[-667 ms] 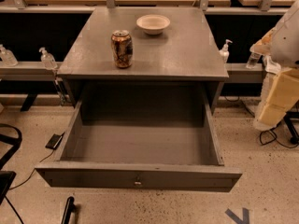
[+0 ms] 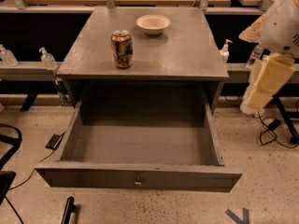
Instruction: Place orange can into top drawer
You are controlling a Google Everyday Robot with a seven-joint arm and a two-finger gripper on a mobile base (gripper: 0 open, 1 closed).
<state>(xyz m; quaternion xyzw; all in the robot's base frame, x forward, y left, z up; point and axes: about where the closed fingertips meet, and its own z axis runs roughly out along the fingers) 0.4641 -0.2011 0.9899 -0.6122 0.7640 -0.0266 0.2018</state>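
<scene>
The orange can (image 2: 122, 49) stands upright on the grey cabinet top (image 2: 187, 55), left of centre, with nothing touching it. The top drawer (image 2: 140, 178) is pulled fully open below and towards me. Its inside is empty and its small knob (image 2: 138, 183) sits in the middle of the front panel. My gripper is in view. Its white body and cream fingers show at the right edge, beside the cabinet and well away from the can.
A cream bowl (image 2: 153, 24) sits on the cabinet top behind the can. Pump bottles (image 2: 47, 58) stand on low shelves on both sides. A black chair base (image 2: 7, 162) is at the left, a black bar (image 2: 68, 211) at the bottom, and cables (image 2: 271, 129) lie on the floor at the right.
The gripper at the right edge has shifted slightly upward. The can, bowl and drawer have not moved.
</scene>
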